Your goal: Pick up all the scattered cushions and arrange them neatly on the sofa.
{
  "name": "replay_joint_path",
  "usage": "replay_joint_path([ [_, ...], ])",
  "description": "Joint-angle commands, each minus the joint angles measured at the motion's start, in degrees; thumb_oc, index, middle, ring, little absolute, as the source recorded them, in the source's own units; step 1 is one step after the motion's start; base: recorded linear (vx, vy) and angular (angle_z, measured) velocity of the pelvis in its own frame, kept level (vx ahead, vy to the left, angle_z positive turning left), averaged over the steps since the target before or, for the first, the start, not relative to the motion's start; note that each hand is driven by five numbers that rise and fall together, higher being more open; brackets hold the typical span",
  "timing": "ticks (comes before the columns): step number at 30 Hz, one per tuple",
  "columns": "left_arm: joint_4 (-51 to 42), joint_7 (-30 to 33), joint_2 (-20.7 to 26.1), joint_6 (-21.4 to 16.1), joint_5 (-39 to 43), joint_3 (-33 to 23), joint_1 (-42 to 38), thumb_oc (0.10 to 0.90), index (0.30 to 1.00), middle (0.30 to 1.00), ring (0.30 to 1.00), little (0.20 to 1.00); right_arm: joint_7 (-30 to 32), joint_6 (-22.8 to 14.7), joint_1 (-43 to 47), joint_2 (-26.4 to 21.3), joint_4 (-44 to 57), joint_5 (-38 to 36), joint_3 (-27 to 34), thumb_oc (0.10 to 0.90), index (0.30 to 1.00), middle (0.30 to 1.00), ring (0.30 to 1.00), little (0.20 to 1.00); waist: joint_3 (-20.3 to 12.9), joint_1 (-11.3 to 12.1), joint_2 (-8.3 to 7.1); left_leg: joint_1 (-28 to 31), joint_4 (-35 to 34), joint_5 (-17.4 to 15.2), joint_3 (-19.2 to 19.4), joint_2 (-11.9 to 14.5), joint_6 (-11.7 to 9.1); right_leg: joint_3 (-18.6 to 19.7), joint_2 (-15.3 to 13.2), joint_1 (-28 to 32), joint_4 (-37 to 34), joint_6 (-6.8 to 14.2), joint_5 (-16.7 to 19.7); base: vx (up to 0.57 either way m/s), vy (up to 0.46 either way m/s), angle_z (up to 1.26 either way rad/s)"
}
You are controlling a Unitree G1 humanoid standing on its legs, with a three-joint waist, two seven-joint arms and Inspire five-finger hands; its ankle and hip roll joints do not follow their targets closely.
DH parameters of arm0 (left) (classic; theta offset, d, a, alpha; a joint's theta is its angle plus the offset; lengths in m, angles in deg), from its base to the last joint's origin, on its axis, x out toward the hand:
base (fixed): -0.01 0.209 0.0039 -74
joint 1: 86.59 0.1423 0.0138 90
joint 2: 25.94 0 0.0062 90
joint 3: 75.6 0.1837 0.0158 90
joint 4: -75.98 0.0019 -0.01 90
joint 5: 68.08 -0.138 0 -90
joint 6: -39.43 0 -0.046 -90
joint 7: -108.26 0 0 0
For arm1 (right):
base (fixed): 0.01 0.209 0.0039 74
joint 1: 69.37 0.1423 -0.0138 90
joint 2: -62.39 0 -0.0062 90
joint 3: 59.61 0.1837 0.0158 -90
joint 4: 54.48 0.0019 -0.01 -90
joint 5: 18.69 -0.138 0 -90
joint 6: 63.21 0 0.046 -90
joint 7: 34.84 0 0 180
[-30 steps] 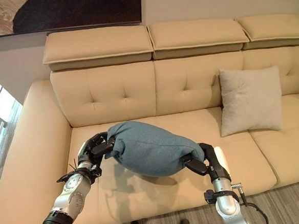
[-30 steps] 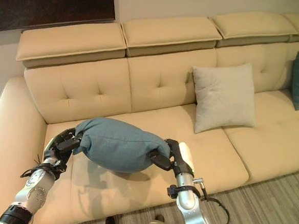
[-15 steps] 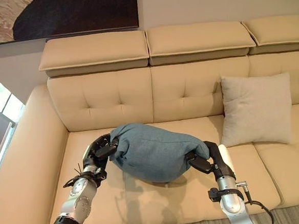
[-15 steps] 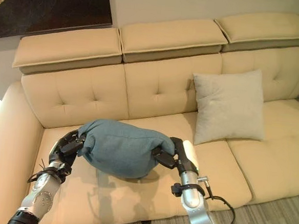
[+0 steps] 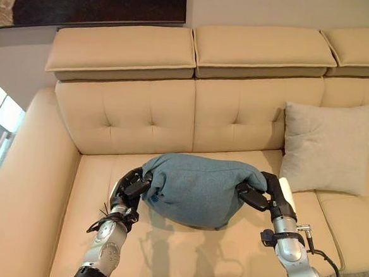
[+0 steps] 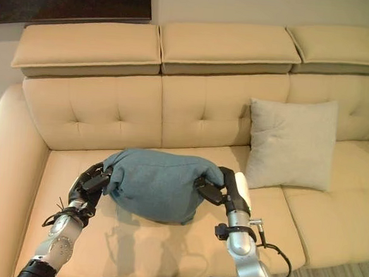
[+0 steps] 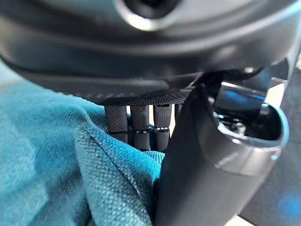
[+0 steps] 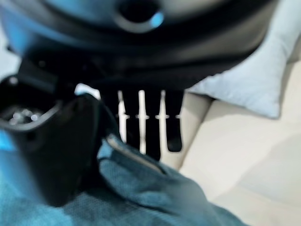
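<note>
Left eye view: a teal cushion (image 5: 197,189) hangs between the two robot hands above the seat of the beige sofa (image 5: 148,120), over its left-hand seat section. The left robot hand (image 5: 128,188) pinches the cushion's edge at 9 o'clock, thumb and fingers closed on the fabric; the right robot hand (image 5: 261,194) clamps the edge at 3 o'clock likewise. A pale grey cushion (image 5: 326,148) leans upright against the backrest at 2 o'clock from the teal one.

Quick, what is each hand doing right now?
Left hand: closed, pinching one end of the teal cushion.
Right hand: closed, pinching the cushion's other end.
</note>
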Motion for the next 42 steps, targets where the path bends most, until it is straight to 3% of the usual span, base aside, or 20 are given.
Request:
replay_joint_path([
  [1,-3.49,-2.56,1.85,-4.39,-2.97,0.54,-1.57,0.400,0.300,0.300,0.300,0.300,4.27,-5.99,5.85,-0.29,4.73,-2.91,5.03,0.400,0.300,0.300,0.300,0.300,-8.63,1.13,0.18,-4.15,5.54,-5.20,0.57,-1.42,1.72,2.21,-5.67,3.28,9.72,7.28,-7.01,0.12,0.300,0.03],
  [4,-2.97,-1.82,2.50,-4.23,-4.18,1.00,-3.09,0.400,0.300,0.300,0.300,0.300,5.33,-5.53,7.77,0.27,3.01,-2.64,4.89,0.400,0.300,0.300,0.300,0.300,-8.64,1.39,-0.16,-3.19,5.22,-6.69,1.43,-2.89,3.38,2.71,-7.56,1.32,13.89,8.56,-6.04,0.08,0.265,0.07],
  [5,-2.57,-1.18,3.16,-4.33,-4.65,1.13,-4.29,0.400,0.300,0.300,0.300,0.300,6.09,-5.22,10.32,0.12,1.55,-2.59,4.66,0.400,0.300,0.300,0.300,0.300,-8.06,1.51,-0.39,-3.00,5.26,-7.10,2.23,-3.80,4.36,2.49,-9.30,-0.96,17.34,9.93,-0.77,0.04,0.214,0.04],
  [8,-2.35,-0.44,4.14,-5.10,-4.87,1.14,-6.07,0.400,0.300,0.300,0.300,0.300,7.13,-5.37,12.65,0.08,0.14,-3.44,4.31,0.400,0.300,0.300,0.300,0.300,-7.81,1.81,0.34,-2.18,3.74,-7.14,3.04,-3.55,4.75,2.06,-9.81,-3.47,19.75,10.06,0.29,0.04,0.145,-0.22],
  [10,-2.89,0.32,5.00,-5.82,-5.09,0.95,-7.26,0.400,0.300,0.300,0.300,0.300,7.73,-5.35,15.03,-0.37,-1.26,-4.43,4.09,0.400,0.300,0.300,0.300,0.300,-7.52,2.25,0.65,-0.61,2.15,-7.20,3.85,-3.69,4.67,-1.66,-10.60,-4.62,16.73,9.12,-0.27,0.10,0.101,-0.31],
  [16,-1.13,-0.27,5.04,-5.90,-2.43,2.84,-13.46,0.400,0.300,0.300,0.300,0.300,9.63,-4.96,21.51,-2.05,-9.56,-8.06,2.63,0.400,0.300,0.300,0.300,0.300,-8.47,2.33,0.33,-0.24,0.22,-7.09,2.98,-4.31,4.08,-0.47,-8.14,-3.30,7.07,9.52,-0.56,0.08,-0.016,-0.12],
  [26,3.36,4.72,4.43,-7.45,-2.66,7.57,-27.27,0.400,0.300,0.300,0.300,0.300,9.33,-3.71,35.06,-4.98,-18.22,-15.43,-4.90,0.400,0.300,0.300,0.300,0.300,-8.27,3.41,0.23,-3.61,0.08,-6.27,1.81,-3.72,1.85,-2.93,-6.68,-1.29,-2.02,9.54,0.74,-0.01,-0.066,0.05],
  [31,4.33,4.98,5.87,-7.61,-2.84,8.78,-29.91,0.400,0.300,0.300,0.300,0.300,7.17,-3.16,42.28,-7.50,-21.24,-17.01,-10.55,0.400,0.300,0.300,0.300,0.300,-6.17,4.03,0.84,-5.84,0.08,-5.20,1.33,-3.56,1.12,-3.31,-6.71,-2.55,-2.02,9.29,0.77,-0.08,-0.055,0.13],
  [37,12.70,5.74,8.36,-5.23,-1.56,11.29,-36.62,0.400,0.300,0.300,0.300,0.300,4.85,-2.17,57.06,-8.08,-29.33,-26.00,-17.30,0.400,0.300,0.300,0.300,0.300,-1.17,4.60,3.11,-11.18,0.08,-2.78,1.26,-3.44,0.38,-2.69,-6.43,-8.02,-2.02,8.75,2.17,-0.17,0.005,0.05],
  [42,20.23,5.85,9.71,-4.67,-1.98,12.84,-43.91,0.400,0.300,0.300,0.300,0.300,4.41,-0.42,65.26,-8.06,-38.32,-26.93,-21.09,0.400,0.300,0.300,0.300,0.300,0.23,4.81,3.80,-14.91,0.08,-0.96,1.06,-3.34,-0.37,-2.64,-6.02,-11.48,-1.96,8.41,3.18,-0.11,0.003,0.06],
])
